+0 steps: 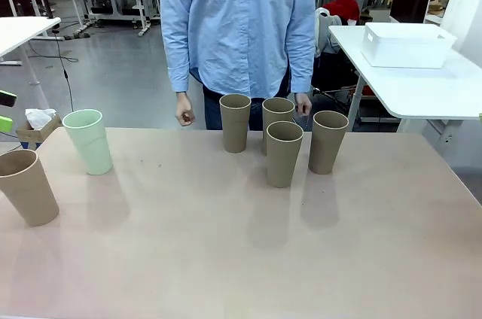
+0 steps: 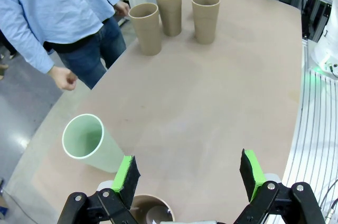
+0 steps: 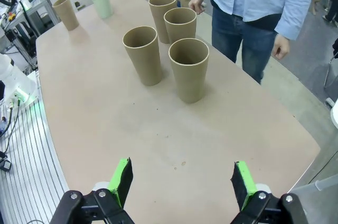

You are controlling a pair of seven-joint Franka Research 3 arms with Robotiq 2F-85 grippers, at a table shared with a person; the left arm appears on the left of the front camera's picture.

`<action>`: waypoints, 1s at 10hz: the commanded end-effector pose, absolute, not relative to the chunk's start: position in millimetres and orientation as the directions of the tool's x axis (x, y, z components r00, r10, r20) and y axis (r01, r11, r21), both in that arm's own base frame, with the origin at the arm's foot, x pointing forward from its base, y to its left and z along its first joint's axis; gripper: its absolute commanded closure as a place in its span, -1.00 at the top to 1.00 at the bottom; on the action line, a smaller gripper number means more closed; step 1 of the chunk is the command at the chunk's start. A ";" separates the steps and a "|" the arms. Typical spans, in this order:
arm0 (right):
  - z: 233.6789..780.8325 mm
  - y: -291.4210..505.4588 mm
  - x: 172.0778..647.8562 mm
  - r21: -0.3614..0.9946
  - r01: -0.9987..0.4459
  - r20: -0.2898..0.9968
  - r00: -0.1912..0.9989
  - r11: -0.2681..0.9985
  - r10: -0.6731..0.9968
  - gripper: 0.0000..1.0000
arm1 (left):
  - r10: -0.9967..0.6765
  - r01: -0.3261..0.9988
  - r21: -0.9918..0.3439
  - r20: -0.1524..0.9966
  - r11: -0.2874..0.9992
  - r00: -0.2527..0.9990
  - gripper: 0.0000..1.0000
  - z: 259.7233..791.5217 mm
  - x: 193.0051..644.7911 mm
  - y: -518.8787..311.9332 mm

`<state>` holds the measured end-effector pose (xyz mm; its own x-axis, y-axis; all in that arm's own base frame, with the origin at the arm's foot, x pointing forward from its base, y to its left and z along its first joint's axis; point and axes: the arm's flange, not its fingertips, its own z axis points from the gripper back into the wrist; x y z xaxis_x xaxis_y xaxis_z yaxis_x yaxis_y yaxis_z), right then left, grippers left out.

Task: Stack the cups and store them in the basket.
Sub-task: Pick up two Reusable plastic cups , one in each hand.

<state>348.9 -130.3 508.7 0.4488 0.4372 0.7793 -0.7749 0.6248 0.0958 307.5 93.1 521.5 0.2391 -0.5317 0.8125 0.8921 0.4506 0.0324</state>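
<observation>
Green-padded fingers of the left gripper (image 2: 188, 174) stand wide apart and empty, hovering over the table's near-left corner, above 1 tan cup (image 2: 150, 211) and just beside the mint cup (image 2: 87, 142). The right gripper (image 3: 182, 180) also gapes wide, holding nothing, pointed down at bare tabletop (image 3: 158, 129) short of 4 clustered tan cups (image 3: 188, 68). The person's hand (image 1: 184, 114) hangs loosely curled. The white basket (image 1: 407, 44) sits on a separate table, far right.

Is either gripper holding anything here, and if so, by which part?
Nothing is held. The left gripper and the right gripper both stand open above the table, gripping nothing.
</observation>
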 end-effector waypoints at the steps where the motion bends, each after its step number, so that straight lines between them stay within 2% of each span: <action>1: 509.2 -132.5 351.1 0.082 -0.787 0.797 0.421 0.612 0.434 1.00 | -0.544 0.900 0.047 0.810 0.434 0.220 1.00 521.2 307.3 94.3; 10: 509.2 -132.5 351.1 0.082 -0.787 0.797 0.421 0.612 0.434 1.00 | -0.544 0.900 0.047 0.810 0.434 0.220 1.00 521.2 307.3 94.3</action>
